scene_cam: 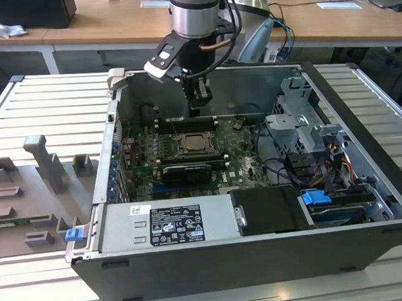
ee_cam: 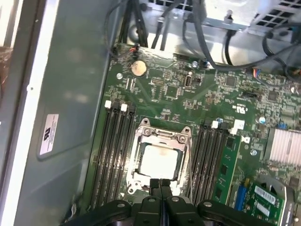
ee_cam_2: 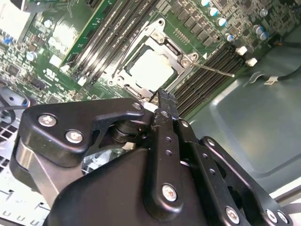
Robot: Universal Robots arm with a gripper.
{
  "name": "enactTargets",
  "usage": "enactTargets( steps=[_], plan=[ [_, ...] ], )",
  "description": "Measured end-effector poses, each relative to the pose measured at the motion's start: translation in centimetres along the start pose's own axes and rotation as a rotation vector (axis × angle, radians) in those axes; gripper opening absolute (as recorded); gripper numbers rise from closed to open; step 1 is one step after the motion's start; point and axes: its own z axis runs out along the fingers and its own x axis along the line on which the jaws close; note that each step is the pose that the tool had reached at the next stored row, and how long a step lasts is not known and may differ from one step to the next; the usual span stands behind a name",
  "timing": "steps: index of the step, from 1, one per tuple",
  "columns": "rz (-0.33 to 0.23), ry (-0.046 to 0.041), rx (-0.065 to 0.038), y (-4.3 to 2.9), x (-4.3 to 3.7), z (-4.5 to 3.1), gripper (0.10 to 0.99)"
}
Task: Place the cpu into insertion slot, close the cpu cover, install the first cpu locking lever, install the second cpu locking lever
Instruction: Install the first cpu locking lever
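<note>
The pale square cpu [ee_cam: 160, 160] lies flat in the insertion slot [ee_cam: 164, 133] on the green board, also seen in the second wrist view as cpu [ee_cam_2: 150, 73]. The silvery cpu cover [ee_cam: 137, 155] lies down over it, with the chip showing through its window. A thin metal lever [ee_cam_2: 217, 70] sticks out sideways from the socket over the memory slots. My gripper [ee_cam: 160, 182] hangs just above the socket's edge, its fingers shut together on nothing. In the exterior view the gripper [scene_cam: 198, 100] is above the socket [scene_cam: 190, 144], toward the case's back wall.
The open computer case [scene_cam: 116, 81] lies on a slatted metal table. Long black memory slots [ee_cam: 115, 150] flank the socket on both sides. A black graphics card [scene_cam: 182, 172] sits in front of it. Drive cages and cables [scene_cam: 308, 138] fill the exterior view's right.
</note>
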Motion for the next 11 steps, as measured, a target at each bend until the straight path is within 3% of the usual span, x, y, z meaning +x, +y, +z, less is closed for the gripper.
enactTargets(
  steps=[11],
  plan=[
    [-0.107, 0.0019, 0.002, -0.02, 0.0, 0.0, 0.106]
  ],
)
